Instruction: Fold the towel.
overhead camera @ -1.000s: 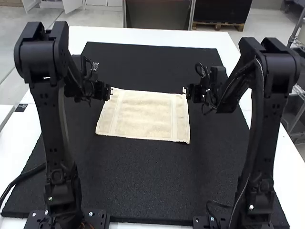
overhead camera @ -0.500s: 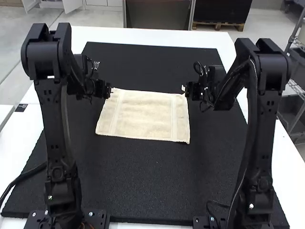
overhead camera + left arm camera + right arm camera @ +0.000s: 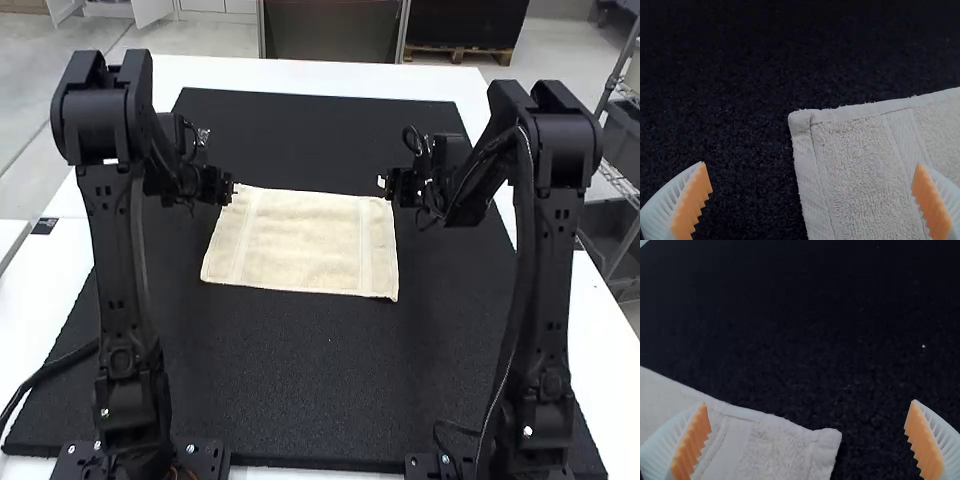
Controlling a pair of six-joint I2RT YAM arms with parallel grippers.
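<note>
**Corner grasp for the fold of a towel (image 3: 305, 243)**

The towel is spread flat and unfolded on the black mat (image 3: 320, 390). At its far edge, the left gripper (image 3: 811, 164) is held with its fingers wide apart around the left far corner (image 3: 801, 121); the right gripper (image 3: 808, 402) is likewise spread about the right far corner (image 3: 829, 438). Nothing is pinched by either. For a sound grasp, both grippers should be lowered until the cloth is met—without the mat being pressed hard—and closed together on a modest fold of fabric. If only the hem is caught, a corner may slip. The edge should then be raised evenly and carried toward the near edge, kept lightly taut—otherwise a skewed crease is likely.
</note>
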